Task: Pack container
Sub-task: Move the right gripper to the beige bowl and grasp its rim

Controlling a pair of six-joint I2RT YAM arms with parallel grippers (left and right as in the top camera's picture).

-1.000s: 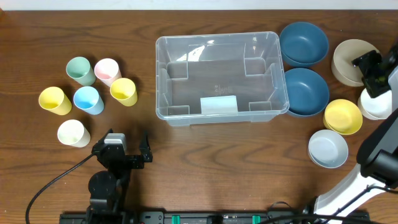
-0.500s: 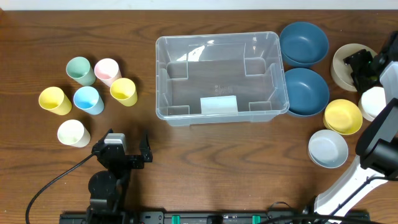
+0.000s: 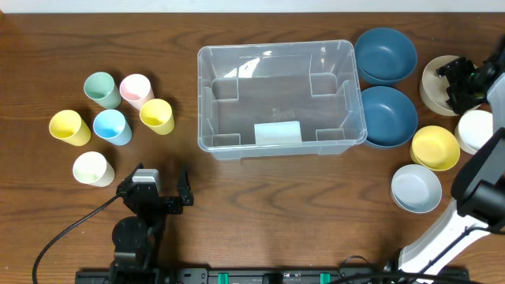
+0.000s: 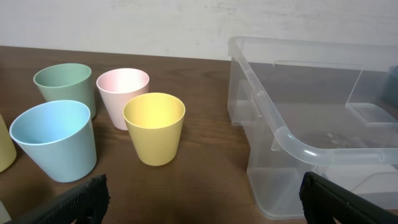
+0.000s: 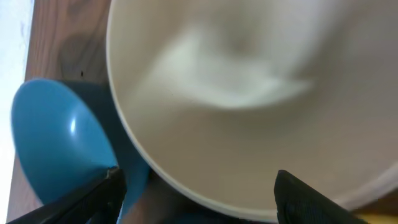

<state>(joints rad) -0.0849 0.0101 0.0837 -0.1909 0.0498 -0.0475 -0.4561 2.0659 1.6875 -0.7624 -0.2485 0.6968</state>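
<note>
Container: clear plastic bin (image 3: 276, 95), mid-table and upright, with nothing in it but a pale label by its near wall. Packing looks not yet begun.
Left of container: six cups stand mouth-up in a loose cluster: green (image 3: 100, 88), pink (image 3: 136, 89), yellow (image 3: 157, 116), blue (image 3: 111, 126), a second yellow (image 3: 69, 127) and white (image 3: 92, 168). None are nested. They are probably set apart like this so each can be taken on its own.
Right of container: two dark blue bowls (image 3: 385, 55) lie just beside its right wall. Farther out are a beige bowl (image 3: 438, 79), a yellow bowl (image 3: 435, 147), a pale bowl (image 3: 416, 188) and a white one partly hidden under the arm.
Right claw: the right gripper (image 3: 460, 83) hangs over the beige bowl, well right of the container. Its fingers are apart and nothing is clamped. In the wrist view the bowl's near rim fills the gap between them. The spread looks meant for a pinch on that rim. I cannot tell whether it touches.
Left claw: the left gripper (image 3: 162, 193) sits well above the table, in front of the container's left corner. Its fingers are spread wide and empty, and it faces the cups and the container wall. It looks parked and out of the way.
Next, my guess: drop onto the beige rim, close, then carry the bowl left into the container.
Watch: the smooth rim could slip, and the dark blue bowls lie in the path.
</note>
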